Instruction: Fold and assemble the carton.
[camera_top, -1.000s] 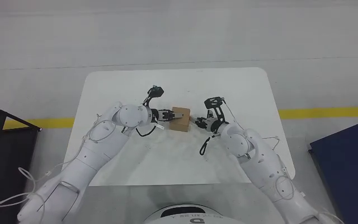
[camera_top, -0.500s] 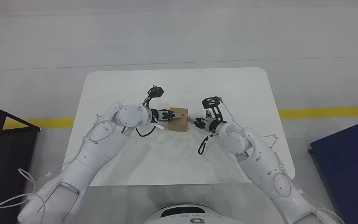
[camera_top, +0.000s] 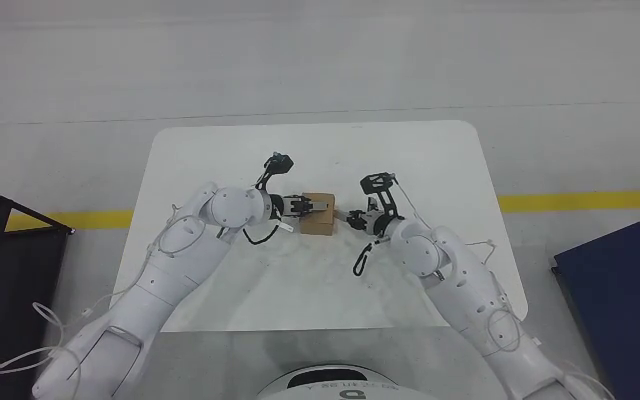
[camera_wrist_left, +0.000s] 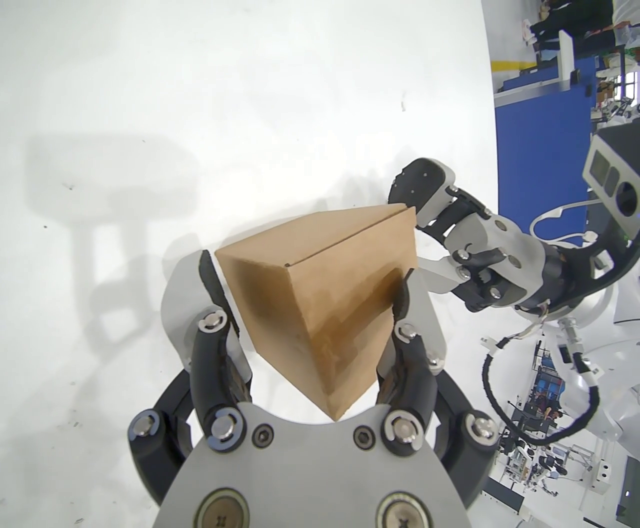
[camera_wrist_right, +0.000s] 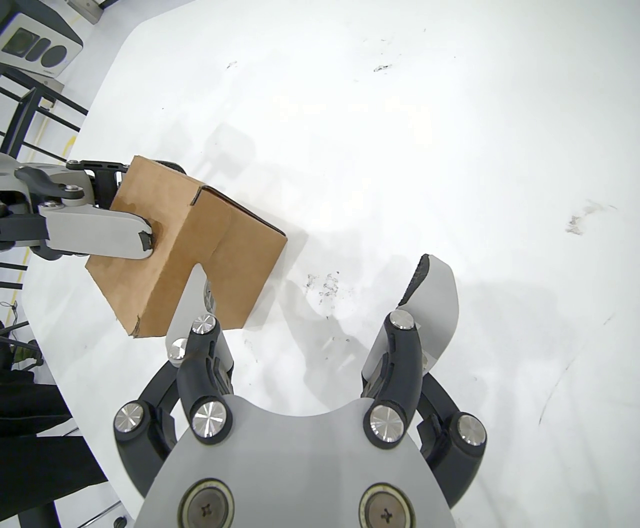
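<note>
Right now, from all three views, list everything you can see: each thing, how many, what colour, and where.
carton: one, brown, mid-table
table: one, white, under both arms
line: one, yellow, on the grey floor, either side of the table
panel: one, blue, on the floor at the table's right
frame: one, black, on the floor at the table's left
left pincer: one, black and silver, open, around the carton
right pincer: one, black and silver, open, beside the carton
</note>
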